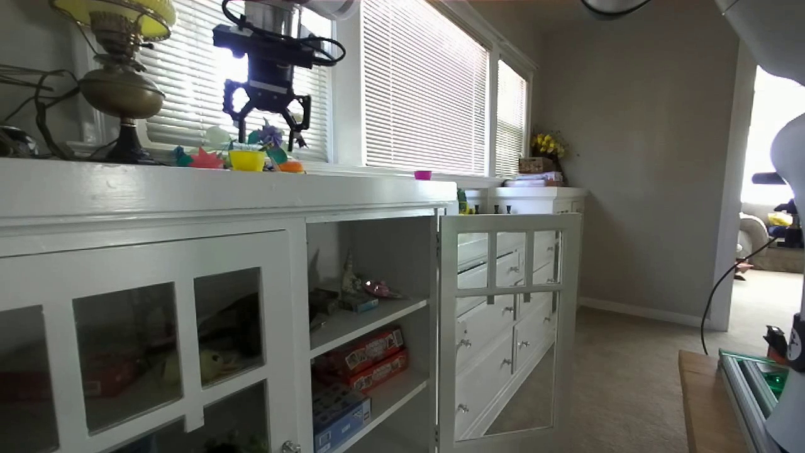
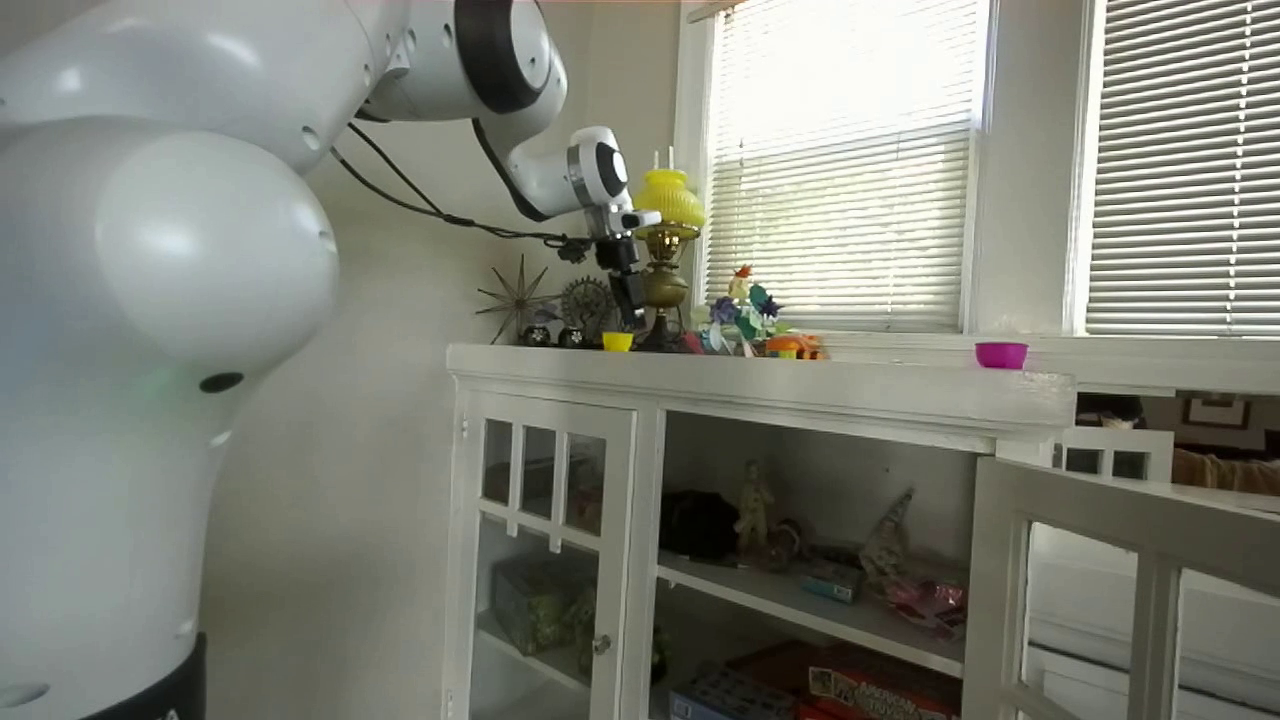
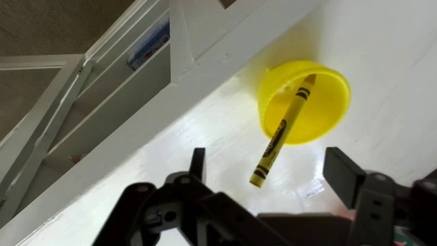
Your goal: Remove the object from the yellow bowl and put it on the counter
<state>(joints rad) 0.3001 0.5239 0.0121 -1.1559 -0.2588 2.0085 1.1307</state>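
Your yellow Crayola crayon (image 3: 281, 135) leans tilted in the yellow bowl (image 3: 324, 109), its pointed tip inside the yellow bowl and its blunt end jutting out over the rim. The yellow bowl stands on the white worktop (image 3: 218, 130), near the edge. Your gripper (image 3: 268, 164) hangs just above the yellow bowl in both exterior views, its jaws spread well apart; in the wrist view you see the crayon's jutting end between them, with a gap on either side. Near the yellow bowl stands an oil lamp (image 1: 122, 93) with a yellow shade. In an exterior view, you have a starburst ornament (image 2: 519, 298) left of the yellow bowl, and right of it a cluster of purple and green flower-like pieces (image 2: 723, 312) with an orange piece (image 2: 795, 344) beside them. Farther right, well apart from the yellow bowl, is a magenta bowl (image 2: 1001, 355). Below the level of the yellow bowl, a glass-paned cabinet door (image 1: 503, 290) stands swung out.
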